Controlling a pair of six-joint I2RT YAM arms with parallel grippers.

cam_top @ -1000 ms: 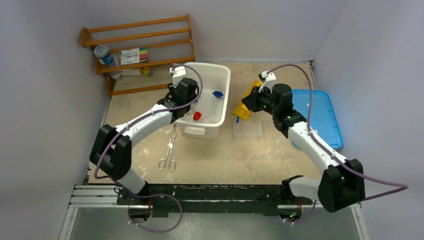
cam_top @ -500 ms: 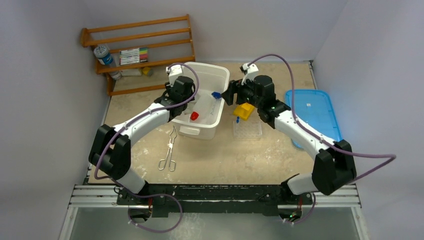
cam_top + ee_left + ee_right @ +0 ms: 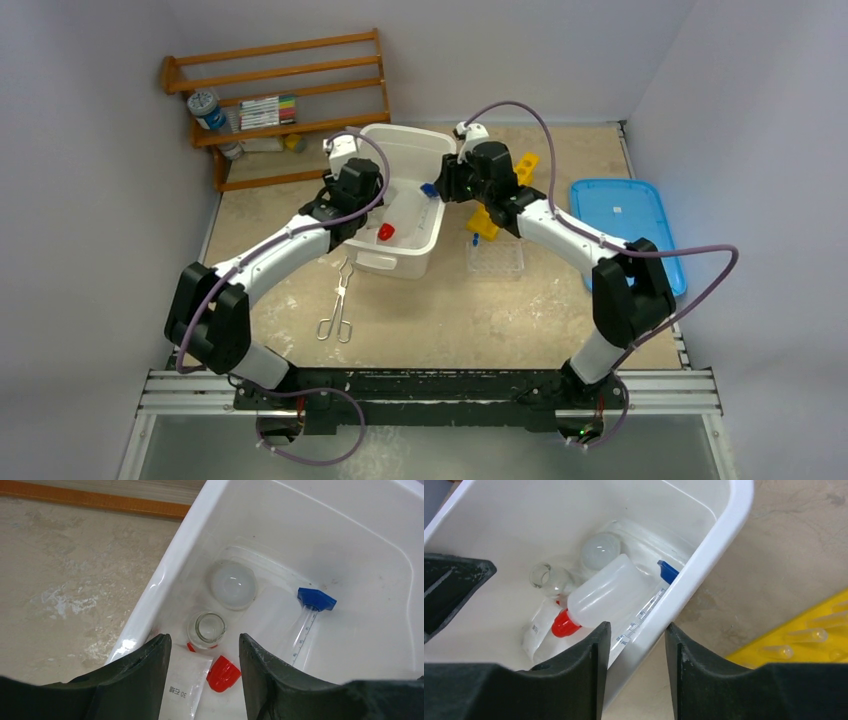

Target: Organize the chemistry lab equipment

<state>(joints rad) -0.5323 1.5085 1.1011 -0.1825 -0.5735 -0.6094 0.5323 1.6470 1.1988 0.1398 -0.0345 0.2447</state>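
While the left end effector (image 3: 204,645) and right end effector (image 3: 638,630) both hang open and empty over the white bin (image 3: 724,535), the squeeze bottle (image 3: 606,592) lies on its side inside it, near the glass jar (image 3: 206,628). Metal tongs (image 3: 341,298) lie flat on the table (image 3: 450,310) just beside the bin. They look stiff, thin and probably slippery, best pinched across both shanks near the pivot.

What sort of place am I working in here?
Most likely a staged robot test bench dressed as a chemistry lab: a squeeze bottle in a white bin, metal tongs on the table, a yellow test-tube rack, bare walls.
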